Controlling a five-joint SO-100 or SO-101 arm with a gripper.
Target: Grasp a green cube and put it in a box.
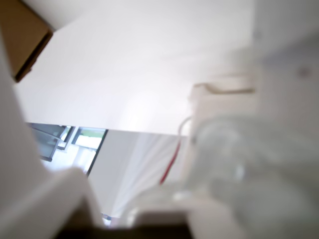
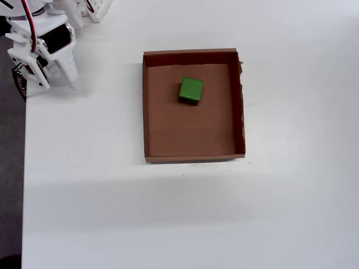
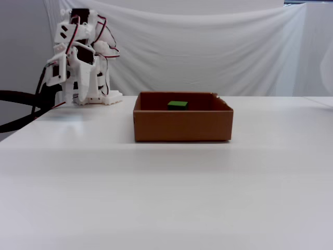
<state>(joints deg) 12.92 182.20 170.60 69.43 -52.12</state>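
Observation:
The green cube lies inside the box, on the floor of its upper half in the overhead view. In the fixed view only the top of the green cube shows above the front wall of the box. My gripper is folded back at the table's top left corner, well clear of the box, with its fingers pointing down. It looks shut and holds nothing. The fixed view shows the gripper hanging just above the table. In the blurred wrist view, a corner of the box shows at top left.
The arm's white base stands at the back left, with a black cable trailing off the left edge. A white curtain hangs behind the table. The table's left edge runs close to the arm.

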